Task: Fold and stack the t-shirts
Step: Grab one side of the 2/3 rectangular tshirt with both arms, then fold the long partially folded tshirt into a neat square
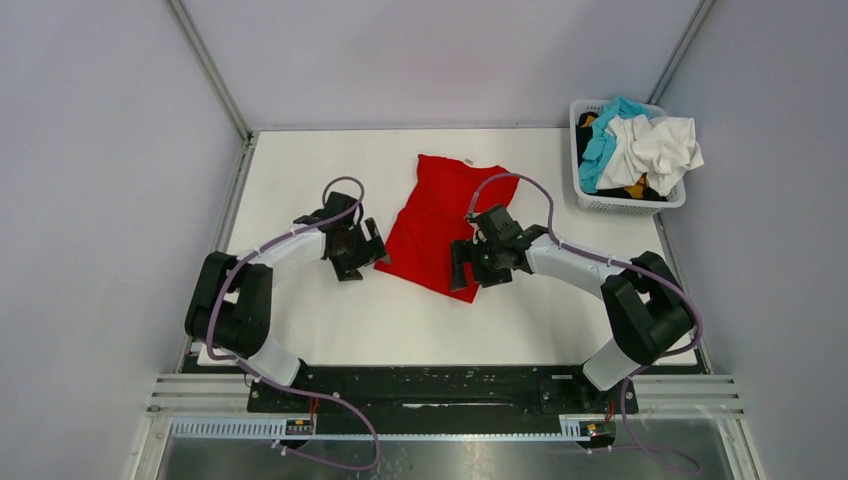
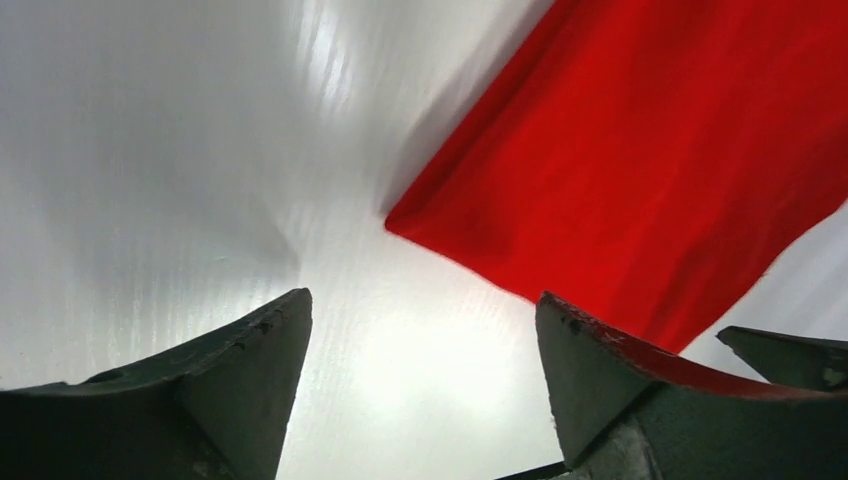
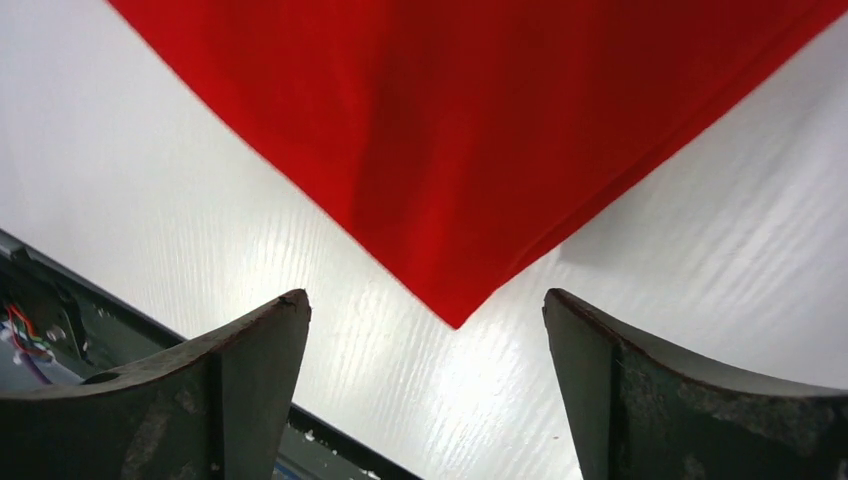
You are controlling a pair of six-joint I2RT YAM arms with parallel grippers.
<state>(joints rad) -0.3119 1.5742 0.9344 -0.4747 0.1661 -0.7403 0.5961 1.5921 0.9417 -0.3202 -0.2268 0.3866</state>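
A red t-shirt (image 1: 440, 222) lies on the white table, folded lengthwise, its collar end toward the back. My left gripper (image 1: 372, 255) is open and empty just off the shirt's near left corner; that corner shows in the left wrist view (image 2: 640, 170). My right gripper (image 1: 462, 268) is open and empty over the shirt's near right corner, whose tip (image 3: 455, 318) lies between the fingers in the right wrist view. More t-shirts, white (image 1: 655, 145) and teal (image 1: 605, 140) among them, are piled in a basket at the back right.
The white laundry basket (image 1: 625, 203) stands at the table's back right corner. Grey walls close in the table on the left, back and right. A black rail (image 1: 430, 385) runs along the near edge by the arm bases.
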